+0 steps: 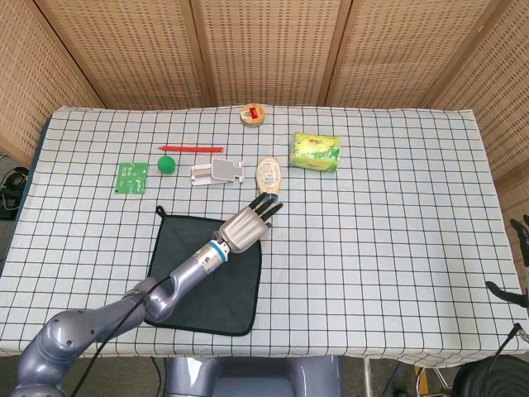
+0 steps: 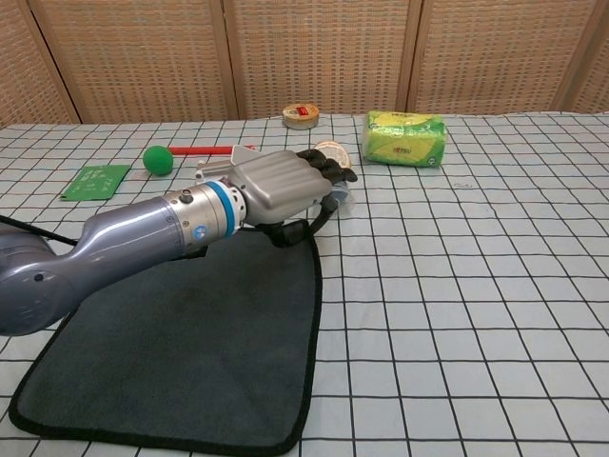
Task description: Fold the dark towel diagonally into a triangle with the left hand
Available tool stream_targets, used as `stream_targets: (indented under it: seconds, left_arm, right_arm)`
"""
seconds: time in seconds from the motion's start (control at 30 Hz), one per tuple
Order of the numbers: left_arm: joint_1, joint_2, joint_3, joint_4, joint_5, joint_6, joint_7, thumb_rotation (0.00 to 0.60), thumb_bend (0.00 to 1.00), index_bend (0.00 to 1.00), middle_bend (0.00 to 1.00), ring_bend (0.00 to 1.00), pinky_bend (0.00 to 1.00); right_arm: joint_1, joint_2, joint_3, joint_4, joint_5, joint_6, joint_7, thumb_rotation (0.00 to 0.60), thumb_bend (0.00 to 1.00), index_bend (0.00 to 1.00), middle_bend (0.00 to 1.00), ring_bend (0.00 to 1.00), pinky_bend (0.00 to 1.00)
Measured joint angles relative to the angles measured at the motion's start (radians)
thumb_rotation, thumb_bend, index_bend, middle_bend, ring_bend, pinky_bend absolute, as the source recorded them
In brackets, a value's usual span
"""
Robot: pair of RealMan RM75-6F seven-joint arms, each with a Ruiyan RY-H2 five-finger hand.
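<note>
Table: white cloth, thin black grid lines.
Towel: dark green-grey, black edging.
Left hand: silver-grey back; fingers black at the tips; blue ring at the wrist; arm silver-grey.
Ball: green.
Stick: red.
Card: green, small pale markings.
Packet: yellow-green, printed.
Round tin: tan, red-and-white label.
Bottle: beige, printed label.
Plastic piece: white.
Back panels: tan woven pattern, brown frames.

Dark towel: matt cloth, corded edge. Left hand: smooth grey metal-look shell. Tablecloth: checked fabric.
</note>
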Motion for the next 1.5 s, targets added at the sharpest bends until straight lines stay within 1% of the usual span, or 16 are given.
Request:
stream_targets:
  seconds: [0.17,0.3,0.47,0.63,0.8,1.03,1.33,1.5]
  left_arm:
    - [0.069,0.061,-0.002,-0.163,-0.042,0.047,0.053,0.600,0.51,0.57,0.00,0.00,0.00]
    - [0.131,0.127,0.010,-0.309,-0.075,0.084,0.107,0.600,0.51,0.57,0.00,0.00,0.00]
    - [0.206,0.238,0.039,-0.502,-0.125,0.119,0.195,0.600,0.51,0.57,0.00,0.00,0.00]
    - [0.277,0.352,0.085,-0.640,-0.160,0.151,0.251,0.600,0.51,0.57,0.00,0.00,0.00]
    - [0.325,0.415,0.127,-0.700,-0.161,0.176,0.251,0.600,0.51,0.57,0.00,0.00,0.00]
    - [0.369,0.481,0.183,-0.755,-0.118,0.191,0.193,0.600,0.51,0.57,0.00,0.00,0.00]
    - [0.413,0.555,0.252,-0.821,-0.085,0.169,0.147,0.600,0.51,0.56,0.00,0.00,0.00]
    - [0.429,0.575,0.282,-0.842,-0.059,0.159,0.134,0.600,0.51,0.56,0.00,0.00,0.00]
  right_arm:
    - [-0.003,0.002,-0.003,-0.007,-0.009,0.008,-0.001,0.600,0.00,0.05,0.00,0.00,0.00]
    - [-0.003,0.003,-0.006,-0.012,-0.016,0.010,-0.003,0.600,0.00,0.05,0.00,0.00,0.00]
    - [-0.001,0.002,-0.008,-0.013,-0.020,0.008,-0.008,0.600,0.00,0.05,0.00,0.00,0.00]
    - [0.000,0.001,-0.009,-0.015,-0.021,0.007,-0.012,0.600,0.00,0.05,0.00,0.00,0.00]
    - [0.000,0.000,-0.010,-0.017,-0.021,0.008,-0.016,0.600,0.00,0.05,0.00,0.00,0.00]
    - [0.000,-0.001,-0.011,-0.021,-0.026,0.011,-0.023,0.600,0.00,0.05,0.00,0.00,0.00]
    - [0.000,0.000,-0.014,-0.026,-0.031,0.015,-0.028,0.600,0.00,0.05,0.00,0.00,0.00]
    - [0.000,0.000,-0.014,-0.028,-0.032,0.014,-0.029,0.600,0.00,0.05,0.00,0.00,0.00]
